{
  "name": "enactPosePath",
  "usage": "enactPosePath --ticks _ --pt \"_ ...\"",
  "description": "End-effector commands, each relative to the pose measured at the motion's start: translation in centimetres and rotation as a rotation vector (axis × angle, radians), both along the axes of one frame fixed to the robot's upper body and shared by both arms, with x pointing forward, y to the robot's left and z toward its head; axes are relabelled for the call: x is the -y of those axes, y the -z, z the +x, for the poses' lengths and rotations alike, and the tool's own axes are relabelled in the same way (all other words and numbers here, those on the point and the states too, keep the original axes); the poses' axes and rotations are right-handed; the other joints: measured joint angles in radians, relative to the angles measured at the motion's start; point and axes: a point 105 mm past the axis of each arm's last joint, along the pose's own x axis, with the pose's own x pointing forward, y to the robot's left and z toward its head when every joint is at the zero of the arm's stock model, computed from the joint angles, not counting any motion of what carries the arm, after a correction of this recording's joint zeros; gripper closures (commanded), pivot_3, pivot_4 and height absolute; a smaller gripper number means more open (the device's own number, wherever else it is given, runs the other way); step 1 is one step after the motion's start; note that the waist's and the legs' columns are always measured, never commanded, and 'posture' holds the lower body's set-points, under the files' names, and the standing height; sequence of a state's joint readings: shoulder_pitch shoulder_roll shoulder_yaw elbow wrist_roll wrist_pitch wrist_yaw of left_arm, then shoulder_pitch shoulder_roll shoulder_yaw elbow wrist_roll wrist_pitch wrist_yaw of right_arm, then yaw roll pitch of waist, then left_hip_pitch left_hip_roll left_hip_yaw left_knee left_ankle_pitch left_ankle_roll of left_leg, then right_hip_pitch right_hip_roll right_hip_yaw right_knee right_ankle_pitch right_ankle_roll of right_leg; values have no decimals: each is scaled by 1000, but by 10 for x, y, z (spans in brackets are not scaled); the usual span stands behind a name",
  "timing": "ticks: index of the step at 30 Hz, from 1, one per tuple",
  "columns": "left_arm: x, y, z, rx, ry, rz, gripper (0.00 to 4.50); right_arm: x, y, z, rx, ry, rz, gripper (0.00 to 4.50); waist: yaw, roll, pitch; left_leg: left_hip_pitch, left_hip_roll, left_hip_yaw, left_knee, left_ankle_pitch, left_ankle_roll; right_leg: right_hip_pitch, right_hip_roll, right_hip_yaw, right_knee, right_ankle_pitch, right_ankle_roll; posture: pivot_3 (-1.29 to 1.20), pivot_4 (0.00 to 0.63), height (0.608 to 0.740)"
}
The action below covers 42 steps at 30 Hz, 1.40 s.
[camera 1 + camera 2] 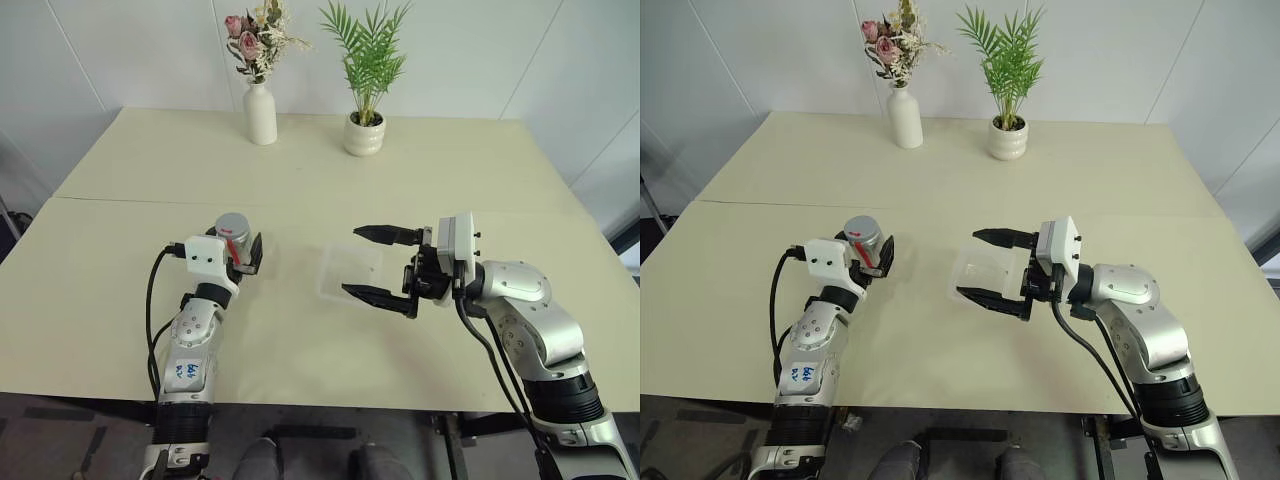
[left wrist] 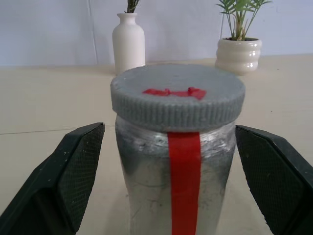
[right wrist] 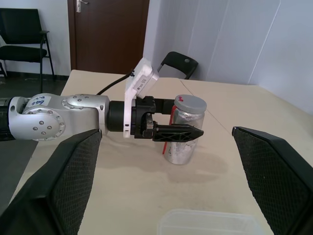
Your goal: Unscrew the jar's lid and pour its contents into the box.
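A: Left claw [image 1: 247, 252] status?

B: Spread wide, one finger [image 2: 73, 171] on each side of the jar [image 2: 178, 166]. Gaps visible on both sides, no contact. Nothing held.

A: Where's the jar?

B: Upright on the bench [image 1: 300, 180], left half, roughly midway between front and back edges. Grey lid [image 2: 177, 95] screwed on, red tape strip running over the cap and down the side.

A: Right claw [image 1: 382, 265]?

B: Also fully spread, empty. Points sideways toward the left side of the bench, hovering over the box [image 1: 350, 271], one finger by its far edge, one by its near edge. Can't tell if it touches the box.

A: Box position?

B: Flat on the bench near the middle, to the right of the jar, well apart from it. Clear plastic; looks empty.

A: Jar contents?

B: Wall looks frosted and silvery; can't make out what's inside.

A: Anything else around?

B: White flower vase [image 1: 260, 113] and white plant pot [image 1: 364, 133] near the back edge, well clear of both arms.
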<state>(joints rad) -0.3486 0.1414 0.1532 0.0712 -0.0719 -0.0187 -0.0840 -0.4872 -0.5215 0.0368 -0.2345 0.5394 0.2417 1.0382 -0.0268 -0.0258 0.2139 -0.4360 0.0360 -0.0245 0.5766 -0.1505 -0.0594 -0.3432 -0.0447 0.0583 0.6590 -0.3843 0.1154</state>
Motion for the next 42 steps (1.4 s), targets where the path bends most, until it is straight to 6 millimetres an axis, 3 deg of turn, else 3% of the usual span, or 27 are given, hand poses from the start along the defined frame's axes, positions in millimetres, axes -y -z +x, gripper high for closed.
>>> enactPosePath --ticks 1,6,9,13,14,21,25,28,33,42 --pt "7 -13 0 61 25 26 29 0 -10 -7 45 -10 24 0 0 0 0 0 0 0 0 0 0 0 0 0 0 0 0 0 150 740" --pt "3 -11 -1 61 10 26 29 0 -8 -7 43 -5 26 0 0 0 0 0 0 0 0 0 0 0 0 0 0 0 0 0 150 740" --pt "1 -13 -2 75 3 31 612 0 -7 -7 39 -4 26 0 0 0 0 0 0 0 0 0 0 0 0 0 0 0 0 0 150 740" --pt "0 -13 -3 78 1 32 1884 -1 -5 -8 32 -5 28 0 0 0 0 0 0 0 0 0 0 0 0 0 0 0 0 0 150 740" --pt "0 -13 -3 79 1 32 1988 -1 -5 -8 31 -6 28 0 0 0 0 0 0 0 0 0 0 0 0 0 0 0 0 0 150 740" --pt "-8 -12 -5 76 -11 40 1986 -3 -2 -10 19 -10 29 0 -1 0 0 0 0 0 0 0 0 0 0 0 0 0 0 0 150 740" --pt "-11 -27 -9 114 88 13 1986 -8 -8 -5 4 13 41 0 -2 0 0 0 0 0 0 0 0 0 0 0 0 0 0 0 150 740" --pt "-10 -39 -14 130 225 28 1986 -20 -18 8 -43 79 44 0 -5 0 0 0 1 2 -1 0 0 -1 0 1 0 0 -1 0 150 740" --pt "11 -47 -25 98 491 93 1986 -49 -24 12 -70 74 -6 0 -1 0 0 0 3 4 -2 0 -1 -3 0 0 0 1 -3 0 150 740" --pt "32 -52 -30 73 660 138 1986 -91 -29 22 -142 102 -26 0 -2 0 0 -6 4 6 -2 0 -1 -11 1 2 2 1 -3 0 150 740"
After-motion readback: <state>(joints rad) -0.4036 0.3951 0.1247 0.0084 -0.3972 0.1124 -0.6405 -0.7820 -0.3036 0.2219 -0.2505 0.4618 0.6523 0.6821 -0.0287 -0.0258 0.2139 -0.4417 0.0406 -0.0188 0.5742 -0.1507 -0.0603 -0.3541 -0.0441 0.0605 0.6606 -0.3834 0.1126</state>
